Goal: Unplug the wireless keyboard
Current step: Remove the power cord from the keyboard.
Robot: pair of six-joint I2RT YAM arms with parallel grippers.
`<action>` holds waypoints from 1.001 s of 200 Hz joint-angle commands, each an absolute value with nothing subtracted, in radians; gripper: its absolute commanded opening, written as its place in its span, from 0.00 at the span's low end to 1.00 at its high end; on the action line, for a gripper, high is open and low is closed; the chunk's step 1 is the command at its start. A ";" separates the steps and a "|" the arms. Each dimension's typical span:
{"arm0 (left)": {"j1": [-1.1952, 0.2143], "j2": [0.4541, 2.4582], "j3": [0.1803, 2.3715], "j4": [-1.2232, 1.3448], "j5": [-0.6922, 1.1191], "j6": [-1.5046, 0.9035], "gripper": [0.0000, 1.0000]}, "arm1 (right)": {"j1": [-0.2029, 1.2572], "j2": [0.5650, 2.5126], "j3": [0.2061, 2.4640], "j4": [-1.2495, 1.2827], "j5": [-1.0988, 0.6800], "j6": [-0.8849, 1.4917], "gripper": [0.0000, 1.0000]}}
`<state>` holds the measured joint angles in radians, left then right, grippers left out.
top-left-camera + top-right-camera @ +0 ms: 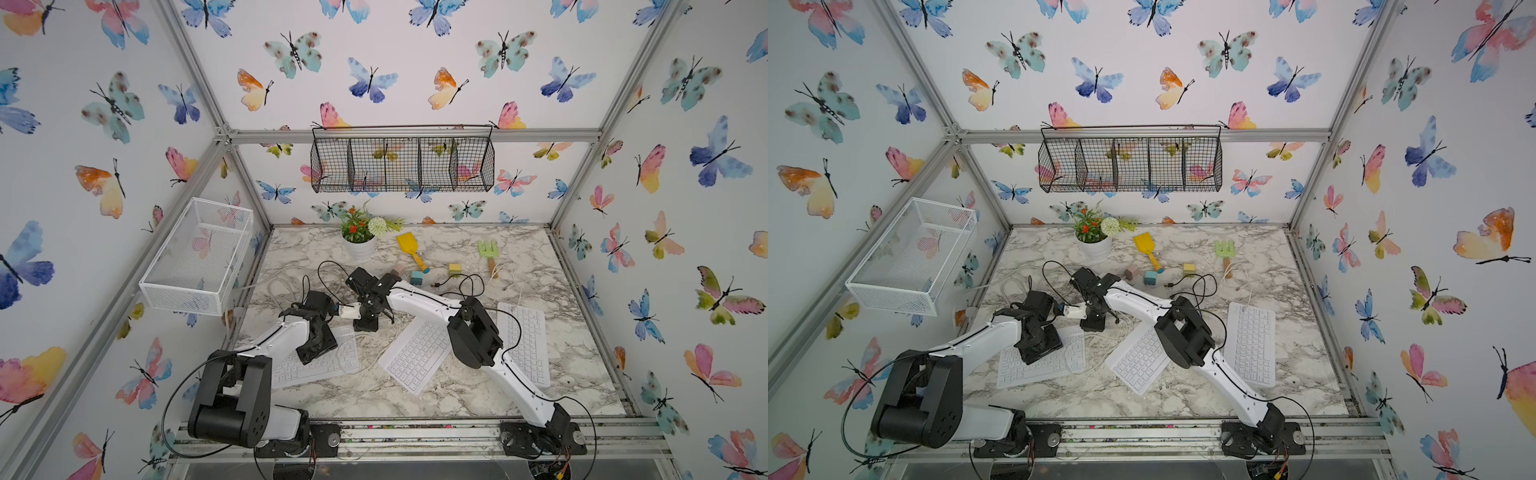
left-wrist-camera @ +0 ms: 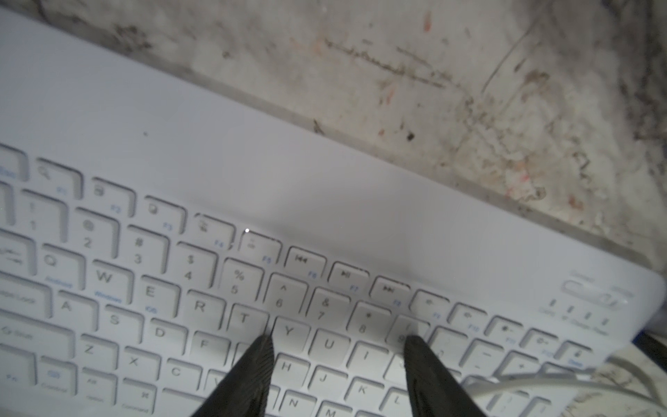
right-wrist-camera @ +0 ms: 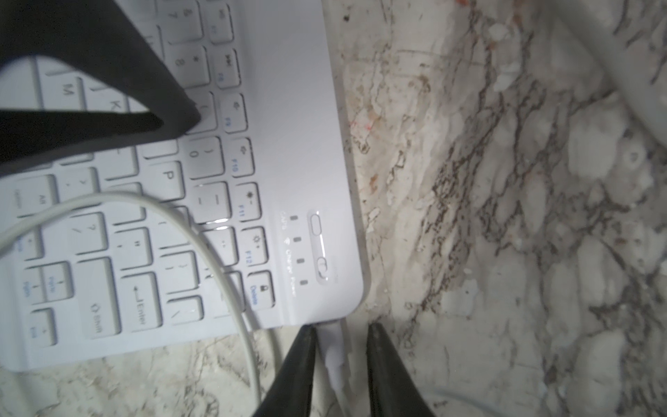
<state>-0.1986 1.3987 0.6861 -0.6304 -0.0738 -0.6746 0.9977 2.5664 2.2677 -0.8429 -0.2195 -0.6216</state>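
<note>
Not unplugged yet. Pins keyboard (image 2: 252, 162) flat on worktop (image 3: 505, 216) with open, empty left hand (image 2: 339, 341), fingertips on its keys. Straddles white plug (image 3: 332, 346), seated at keyboard's Delete corner, with part-open right hand (image 3: 341, 332); no clamp yet. Remaining: close, pull out.

My left white-and-black arm (image 1: 282, 336) reaches from its 7 o'clock base toward 1 o'clock, wrist bent down, its black two-finger left gripper (image 2: 339, 341) pointing downward with jaws well apart. My right white-and-black arm (image 1: 419, 303) stretches from 5 o'clock toward 10 o'clock; its black right gripper (image 3: 342, 326) stands narrowly parted, tips aimed down.
</note>
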 commanded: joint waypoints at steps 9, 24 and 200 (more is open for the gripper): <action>-0.209 1.457 0.660 -0.590 -0.028 -0.628 0.61 | 1.027 2.725 2.307 -1.129 -0.091 -0.632 0.32; -0.210 1.454 0.652 -0.572 -0.012 -0.621 0.61 | 1.037 2.750 2.337 -1.172 -0.093 -0.634 0.34; -0.253 1.426 0.618 -0.492 -0.002 -0.618 0.61 | 1.019 2.812 2.238 -1.162 -0.032 -0.612 0.03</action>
<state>-0.2443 1.3811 0.6640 -0.5465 -0.0803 -0.6201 1.0206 2.6274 2.3707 -0.9962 -0.1608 -0.6205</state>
